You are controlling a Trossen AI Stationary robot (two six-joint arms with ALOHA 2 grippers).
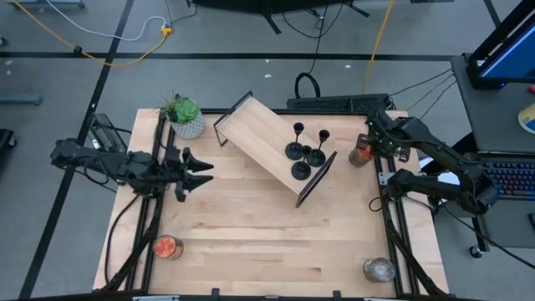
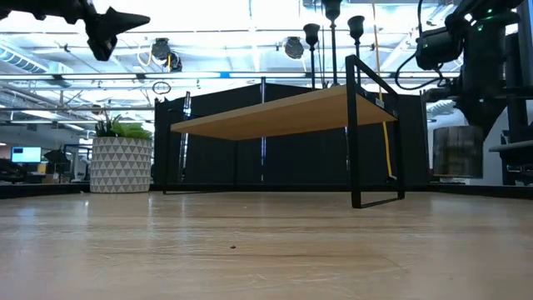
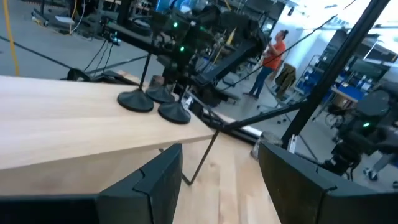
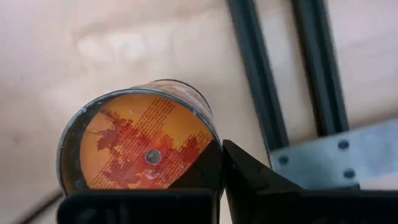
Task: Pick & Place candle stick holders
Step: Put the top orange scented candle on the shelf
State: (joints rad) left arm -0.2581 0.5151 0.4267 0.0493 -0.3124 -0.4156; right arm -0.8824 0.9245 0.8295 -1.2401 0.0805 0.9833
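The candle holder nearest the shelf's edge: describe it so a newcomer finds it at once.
Start at the slanted light wooden shelf on black wire legs mid-table. Three small black metal candle holders cluster toward its right end. Yours, the front candle holder, stands closest to the shelf's long front edge, its round base close beside the other two.

A: What do the arms look like?

B: Both are matte black. The left arm (image 1: 100,160), at the frame's left, is built of blocky segments ending in two pointed, wedge-shaped fingers (image 1: 199,171).

A: And the other one?

B: The right arm (image 1: 435,163), at the frame's right, has bulky rounded joints with thin black cables looped alongside. Small green lights glow on it (image 2: 487,12) in the low view's upper right.
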